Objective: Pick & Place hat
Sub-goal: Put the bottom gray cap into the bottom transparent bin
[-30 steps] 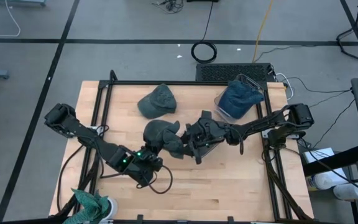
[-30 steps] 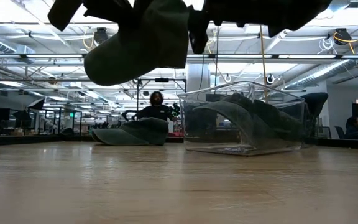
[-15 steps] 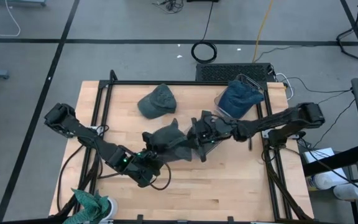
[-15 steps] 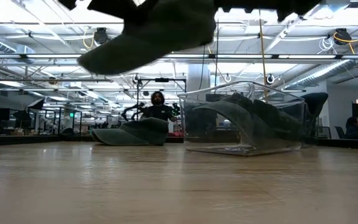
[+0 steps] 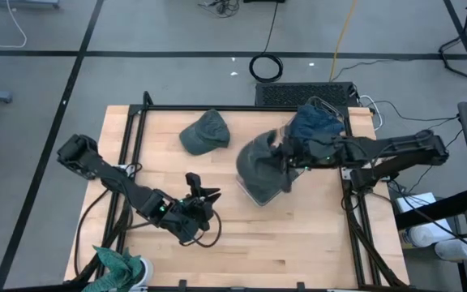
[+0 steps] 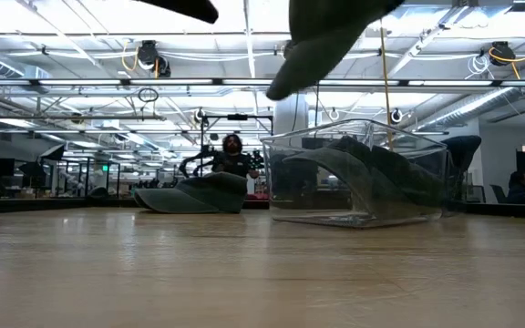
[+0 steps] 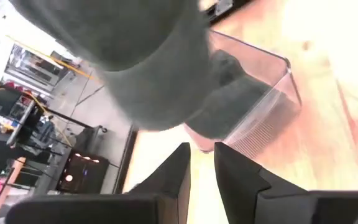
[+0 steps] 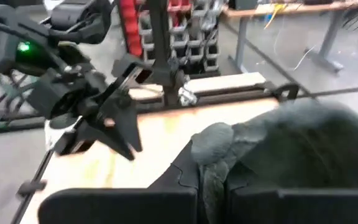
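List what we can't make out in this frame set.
- Right gripper fingers: the carried grey hat covers them in the high view; the low view's top edge cuts both off.
- How many hats are in the clear bin: the blue hat shows from above; the rest is murky through the wall in the low view.
- Left gripper fingers: too small in the high view; the left wrist view shows a narrow gap.

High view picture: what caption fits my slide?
Right gripper carries a gray hat toward the clear bin, left gripper empty nearby.
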Robot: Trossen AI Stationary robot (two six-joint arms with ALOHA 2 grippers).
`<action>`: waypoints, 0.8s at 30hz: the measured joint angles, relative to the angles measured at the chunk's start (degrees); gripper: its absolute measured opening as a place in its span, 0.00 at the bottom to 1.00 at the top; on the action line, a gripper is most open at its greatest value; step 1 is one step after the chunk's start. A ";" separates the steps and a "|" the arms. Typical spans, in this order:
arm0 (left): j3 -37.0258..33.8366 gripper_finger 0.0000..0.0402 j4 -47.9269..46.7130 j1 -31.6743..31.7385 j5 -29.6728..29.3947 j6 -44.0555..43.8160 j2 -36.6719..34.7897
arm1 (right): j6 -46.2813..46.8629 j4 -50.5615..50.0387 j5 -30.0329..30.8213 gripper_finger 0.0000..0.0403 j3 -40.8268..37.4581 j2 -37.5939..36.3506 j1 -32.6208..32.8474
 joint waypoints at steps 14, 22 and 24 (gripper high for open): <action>-0.11 0.20 -0.33 -0.11 0.05 0.69 -2.49 | -3.52 -15.75 -9.51 0.00 0.51 -3.51 -3.13; -0.09 0.20 -5.57 0.87 3.39 -5.86 -5.52 | -11.73 -16.96 -14.93 0.00 -2.47 -3.34 -5.13; -0.09 0.20 -6.30 1.19 4.30 -6.23 -5.50 | -12.11 -16.86 -16.19 0.00 -3.43 -3.34 -6.17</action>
